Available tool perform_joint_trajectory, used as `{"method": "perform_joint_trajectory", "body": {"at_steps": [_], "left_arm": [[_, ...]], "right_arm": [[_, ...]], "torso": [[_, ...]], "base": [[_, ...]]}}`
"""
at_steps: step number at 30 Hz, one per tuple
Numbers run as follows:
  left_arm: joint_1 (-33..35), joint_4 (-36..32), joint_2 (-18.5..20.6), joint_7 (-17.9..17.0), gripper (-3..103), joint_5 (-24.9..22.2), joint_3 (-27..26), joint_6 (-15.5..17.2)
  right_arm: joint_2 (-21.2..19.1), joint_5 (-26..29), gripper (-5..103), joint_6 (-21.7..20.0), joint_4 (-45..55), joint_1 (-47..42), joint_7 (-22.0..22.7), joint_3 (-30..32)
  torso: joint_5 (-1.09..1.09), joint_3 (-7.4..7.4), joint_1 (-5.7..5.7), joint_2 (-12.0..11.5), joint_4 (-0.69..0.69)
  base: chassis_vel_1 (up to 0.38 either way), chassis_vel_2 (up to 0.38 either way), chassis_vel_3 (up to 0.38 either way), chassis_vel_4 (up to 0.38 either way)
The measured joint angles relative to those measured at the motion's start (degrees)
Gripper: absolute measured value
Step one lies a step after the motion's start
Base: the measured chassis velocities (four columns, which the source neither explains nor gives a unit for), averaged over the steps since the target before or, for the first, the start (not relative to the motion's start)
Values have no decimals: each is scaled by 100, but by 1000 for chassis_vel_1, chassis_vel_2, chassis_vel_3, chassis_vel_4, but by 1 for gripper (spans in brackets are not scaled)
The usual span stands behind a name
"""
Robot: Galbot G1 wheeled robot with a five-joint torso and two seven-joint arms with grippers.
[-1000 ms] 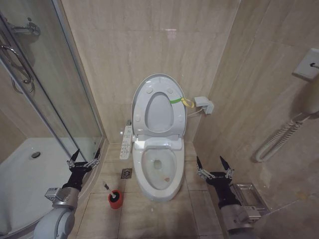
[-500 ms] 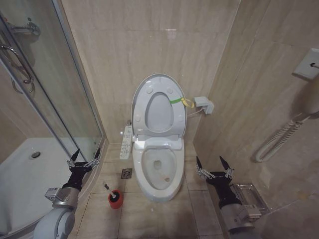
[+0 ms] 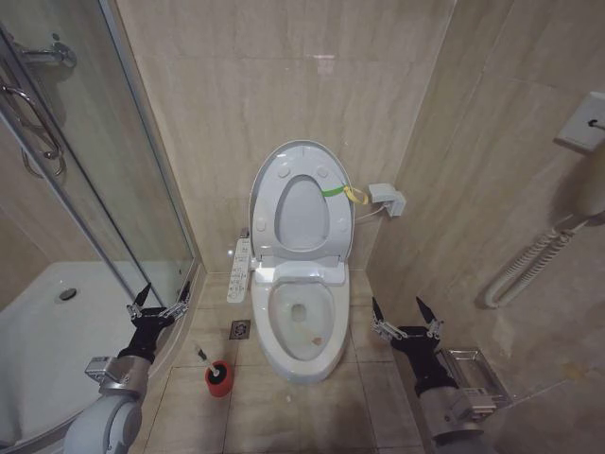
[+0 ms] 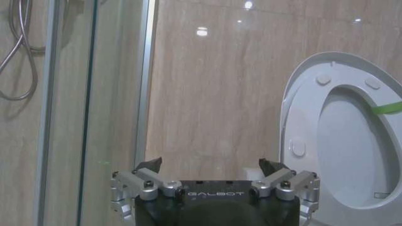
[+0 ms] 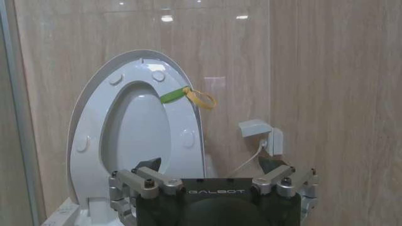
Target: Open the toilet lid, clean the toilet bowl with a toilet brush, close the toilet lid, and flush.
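Observation:
The toilet lid [image 3: 331, 168] stands upright against the back wall, with the ring seat raised against it and a yellow-green band [image 3: 344, 192] tied at its edge. Below it the toilet bowl [image 3: 301, 320] lies uncovered. The toilet brush [image 3: 204, 357] stands in a red cup [image 3: 218, 378] on the floor, left of the bowl. My left gripper [image 3: 159, 301] hovers open, left of the cup. To the right of the bowl my right gripper [image 3: 405, 312] is open too. The lid [image 4: 301, 108] rises beyond the left gripper [image 4: 210, 165], and the lid [image 5: 94, 117] also stands behind the right gripper [image 5: 213, 164].
A curved glass shower door [image 3: 104, 180] and its white tray [image 3: 38, 331] close off the left side. A button strip [image 3: 240, 270] sits at the bowl's left, a floor drain [image 3: 240, 329] beside it. A wall box [image 3: 388, 198], coiled hose [image 3: 529, 265] and metal holder [image 3: 473, 371] are on the right.

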Motion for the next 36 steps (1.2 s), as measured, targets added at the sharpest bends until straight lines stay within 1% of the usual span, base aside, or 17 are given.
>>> {"method": "perform_joint_trajectory", "body": {"at_steps": [36], "left_arm": [[0, 0, 0, 0, 100, 0, 0, 0]], "right_arm": [[0, 2, 100, 7, -6, 1, 0, 0]], "torso": [[0, 0, 0, 0, 0]], "base": [[0, 0, 0, 0]]}}
